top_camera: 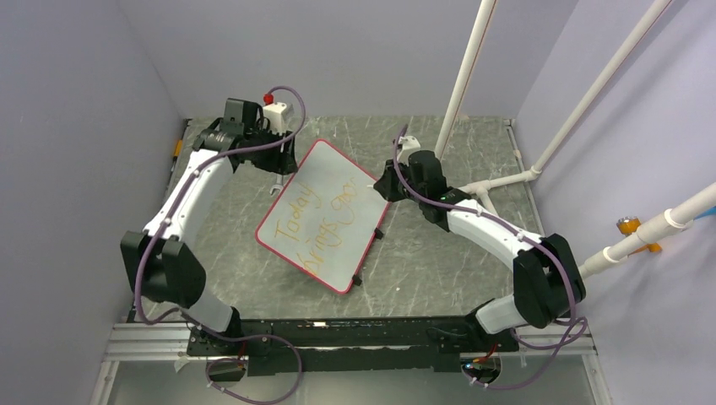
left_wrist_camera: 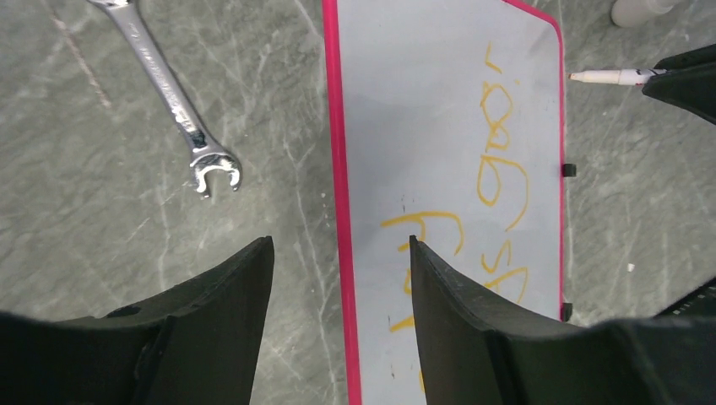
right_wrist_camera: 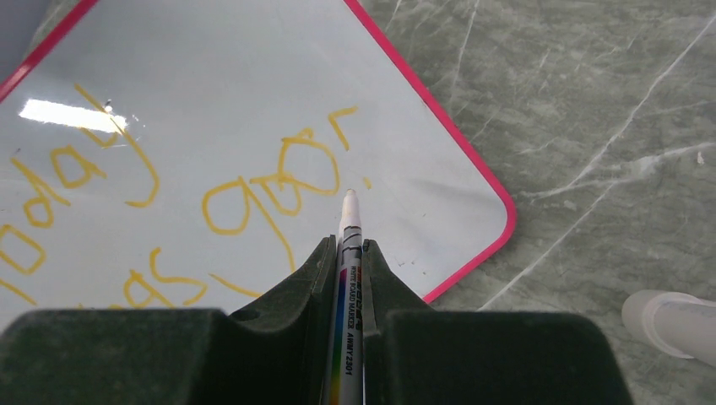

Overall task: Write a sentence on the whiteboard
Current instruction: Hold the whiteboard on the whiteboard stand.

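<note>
The whiteboard (top_camera: 333,169) lies tilted on the table, with a pink frame and two black clips on its right edge. The sentence (top_camera: 323,221) reads about "Today brings goo" in orange-yellow, in two lines. It also shows in the left wrist view (left_wrist_camera: 498,169) and in the right wrist view (right_wrist_camera: 270,190). My right gripper (right_wrist_camera: 350,245) is shut on a white marker (right_wrist_camera: 349,219). The marker's tip is over the board (right_wrist_camera: 253,76), just right of the last letters; I cannot tell if it touches. My left gripper (left_wrist_camera: 340,245) is open, its jaws standing either side of the board's pink edge (left_wrist_camera: 336,126).
A silver wrench (left_wrist_camera: 173,97) lies on the table left of the board. White pipes (top_camera: 460,93) rise at the back right, and one pipe end (right_wrist_camera: 671,321) lies near the board's corner. The white box with a red plug is the camera on my left wrist.
</note>
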